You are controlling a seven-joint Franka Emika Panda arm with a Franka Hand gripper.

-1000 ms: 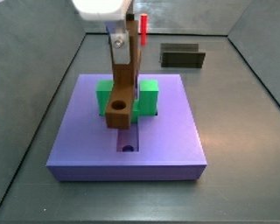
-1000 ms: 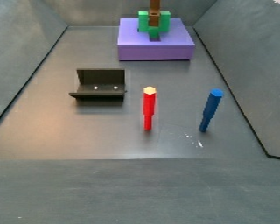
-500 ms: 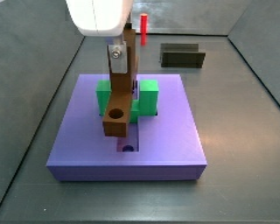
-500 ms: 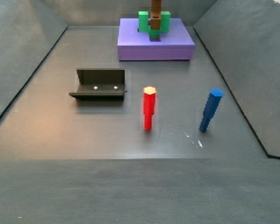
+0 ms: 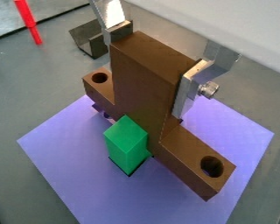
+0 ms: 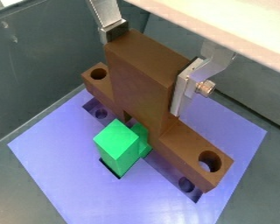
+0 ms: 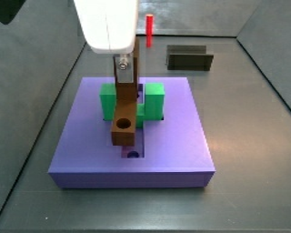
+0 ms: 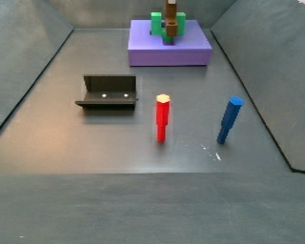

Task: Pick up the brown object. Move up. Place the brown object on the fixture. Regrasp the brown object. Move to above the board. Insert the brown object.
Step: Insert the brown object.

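The gripper is above the middle of the purple board, and its two flat silver fingers are squeezed on the brown block. In both wrist views one finger presses each flat side of the block's thick upright part, so the block is held tight. The block hangs straight down from the gripper in a side view. Its low end with the round hole sits right at the groove that runs down the middle of the board, but I cannot tell if it touches the board or is just above it. In both wrist views the long brown bar lies across the bottom, with one round hole at each end. The green block sits on the board just beside the brown block, and in a side view it is behind the brown block. In a side view from far away, the board is at the back of the gray floor, with the green block and the brown block on top of it. The dark holder stands on the floor well apart from the board. A red peg and a blue peg stand upright on the floor, near each other and far from the board. The dark holder and the red peg also show behind the board in a side view.
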